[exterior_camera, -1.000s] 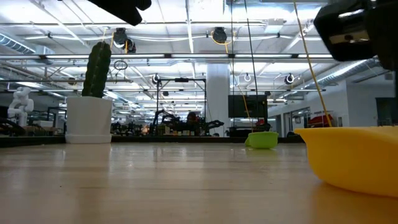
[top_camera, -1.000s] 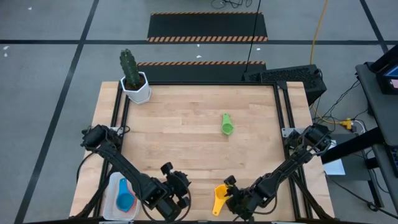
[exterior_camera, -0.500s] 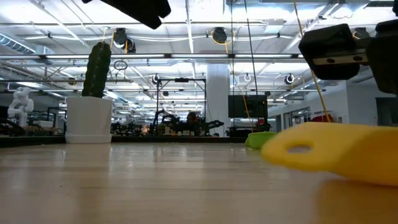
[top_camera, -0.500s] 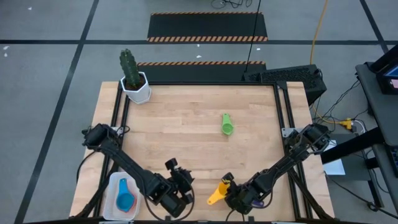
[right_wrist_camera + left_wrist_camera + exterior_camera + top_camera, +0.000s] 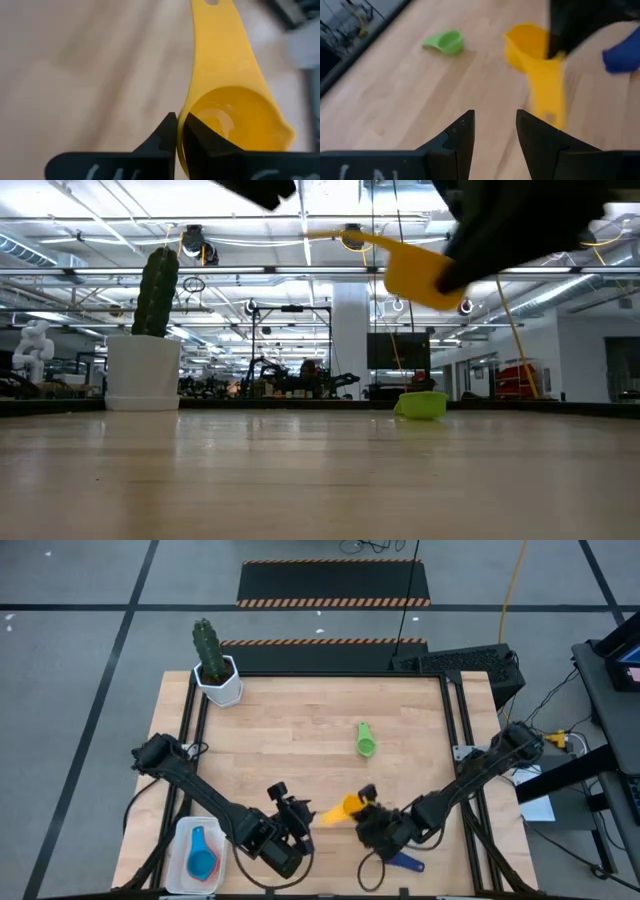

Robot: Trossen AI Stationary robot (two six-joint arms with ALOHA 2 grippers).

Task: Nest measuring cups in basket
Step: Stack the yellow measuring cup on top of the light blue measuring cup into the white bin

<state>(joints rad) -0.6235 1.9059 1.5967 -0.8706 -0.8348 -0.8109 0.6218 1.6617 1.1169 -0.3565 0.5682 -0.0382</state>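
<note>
Lifted off the table since the earlier frame, the yellow cup (image 5: 343, 808) now hangs clear, its rim clamped between the right gripper (image 5: 368, 812) jaws. Left gripper (image 5: 293, 817) jaws stand apart, empty, with the cup's handle just ahead of them. Only the high view shows the basket (image 5: 181, 840), well behind the left jaws, holding a light blue cup (image 5: 201, 862) on top of a red one. One green cup (image 5: 366, 744) and one dark blue cup (image 5: 405, 861) lie on the table.

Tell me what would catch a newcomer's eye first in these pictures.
The yellow measuring cup stands out: the right gripper is shut on its rim and holds it above the table's near middle, handle pointing toward the left gripper, which waits open beside it. Next, the green cup alone mid-table, and the cactus pot at the far left corner.
</note>
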